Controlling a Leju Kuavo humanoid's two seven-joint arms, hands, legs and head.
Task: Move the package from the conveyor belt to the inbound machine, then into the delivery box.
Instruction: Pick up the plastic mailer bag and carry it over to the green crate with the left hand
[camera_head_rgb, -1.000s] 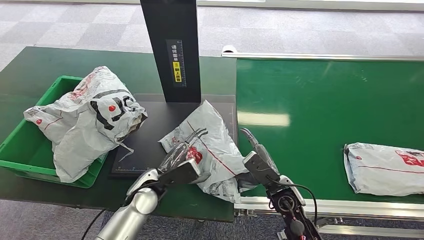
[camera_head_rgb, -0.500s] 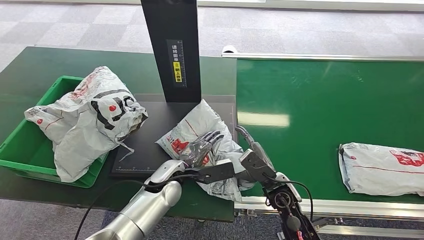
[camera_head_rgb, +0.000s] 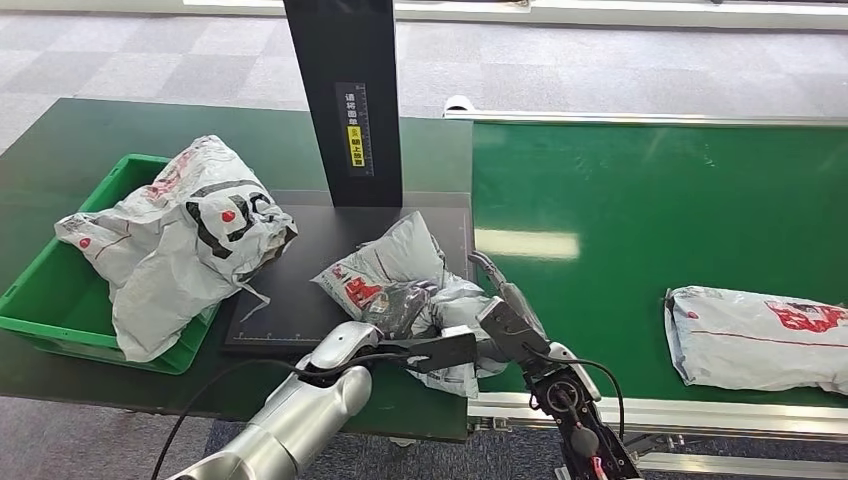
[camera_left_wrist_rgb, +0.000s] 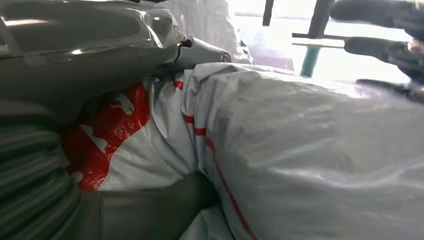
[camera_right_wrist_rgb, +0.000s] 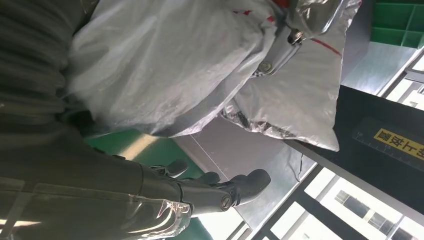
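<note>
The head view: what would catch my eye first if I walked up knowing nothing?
Probably the crumpled grey package on the black scanner plate, with the left hand gripping it and the right hand close beside it. Next, the green bin on the left holding a large grey package, and another package waiting on the green conveyor belt.

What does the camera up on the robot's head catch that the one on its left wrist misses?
Head view alone: the green bin with a package in the bin, the black scanner post, the green conveyor belt carrying another package, and the right hand.

Left wrist view alone: a close look at the bag's red printing and crumpled plastic against the thumb.

Both: the left hand gripping the grey package on the black scanner plate.
</note>
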